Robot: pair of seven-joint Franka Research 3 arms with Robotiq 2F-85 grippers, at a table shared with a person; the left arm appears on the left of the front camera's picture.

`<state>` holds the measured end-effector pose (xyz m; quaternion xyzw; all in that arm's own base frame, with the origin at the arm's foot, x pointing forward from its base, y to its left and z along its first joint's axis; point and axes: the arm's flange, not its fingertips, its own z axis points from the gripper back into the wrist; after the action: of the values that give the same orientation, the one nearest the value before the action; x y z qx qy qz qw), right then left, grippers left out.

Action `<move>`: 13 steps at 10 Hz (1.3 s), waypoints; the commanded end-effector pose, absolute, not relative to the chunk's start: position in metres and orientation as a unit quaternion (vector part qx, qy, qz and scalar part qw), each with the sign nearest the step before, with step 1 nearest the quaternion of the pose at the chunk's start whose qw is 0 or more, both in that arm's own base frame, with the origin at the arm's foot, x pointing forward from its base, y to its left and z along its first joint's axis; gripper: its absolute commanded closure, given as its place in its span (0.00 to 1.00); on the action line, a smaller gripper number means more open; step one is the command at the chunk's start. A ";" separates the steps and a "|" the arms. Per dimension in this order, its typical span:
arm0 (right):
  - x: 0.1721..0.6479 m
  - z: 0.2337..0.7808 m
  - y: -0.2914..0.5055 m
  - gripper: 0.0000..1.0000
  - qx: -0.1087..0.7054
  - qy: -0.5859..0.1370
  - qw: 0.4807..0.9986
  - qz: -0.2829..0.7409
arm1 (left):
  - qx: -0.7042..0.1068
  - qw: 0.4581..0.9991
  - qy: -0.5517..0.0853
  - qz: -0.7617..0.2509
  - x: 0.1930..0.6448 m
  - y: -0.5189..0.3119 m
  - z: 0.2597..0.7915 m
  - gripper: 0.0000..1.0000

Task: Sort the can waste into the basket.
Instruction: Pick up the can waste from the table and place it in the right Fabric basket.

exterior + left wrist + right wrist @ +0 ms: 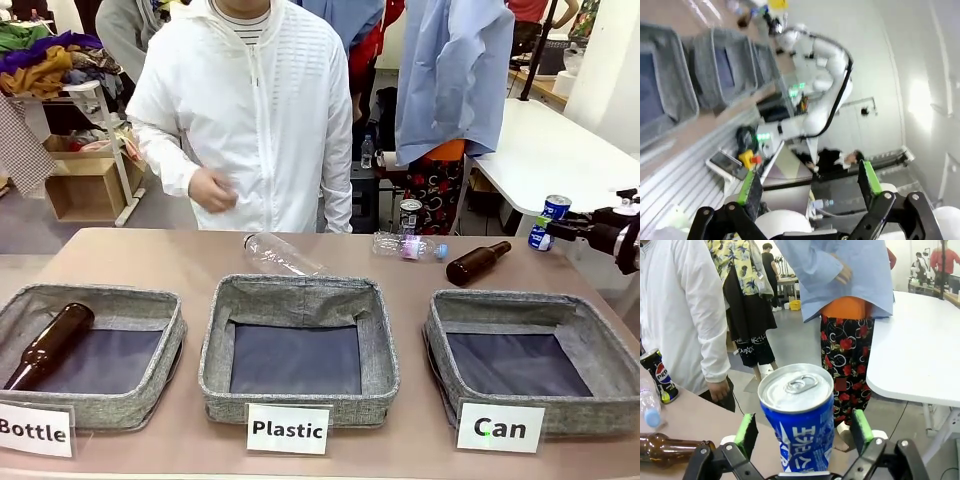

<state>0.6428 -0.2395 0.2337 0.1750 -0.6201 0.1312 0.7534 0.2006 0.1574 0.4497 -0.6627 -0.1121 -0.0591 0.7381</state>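
Our right claw (801, 432) gapes wide around the blue can (797, 405) at two o'clock on the surface (150, 260), pads (746, 429) clear of it; our left claw (807, 187) spreads wide, empty.

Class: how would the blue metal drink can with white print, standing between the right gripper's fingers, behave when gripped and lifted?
The blue metal drink can probably dents under a hard squeeze, being thin-walled. Its glossy printed side may slip against the green pads of the open right gripper. Tall, narrow and upright, it could tip if one finger touches first.
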 end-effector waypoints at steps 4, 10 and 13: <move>0.646 0.235 -0.238 0.59 0.198 -0.620 0.751 0.112 | -0.644 0.757 -0.066 -0.087 0.211 0.138 0.438 0.00; 0.606 0.309 -0.214 1.00 0.203 -0.602 0.758 0.148 | -0.644 0.757 -0.066 -0.087 0.211 0.138 0.438 0.00; 0.531 0.435 -0.170 1.00 0.209 -0.526 0.786 0.249 | -0.644 0.757 -0.066 -0.087 0.211 0.138 0.438 0.00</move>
<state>0.5671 -0.1931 0.3917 0.2013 -0.5730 0.2196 0.7635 0.2140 0.1378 0.4361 -0.6388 -0.0679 -0.0912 0.7610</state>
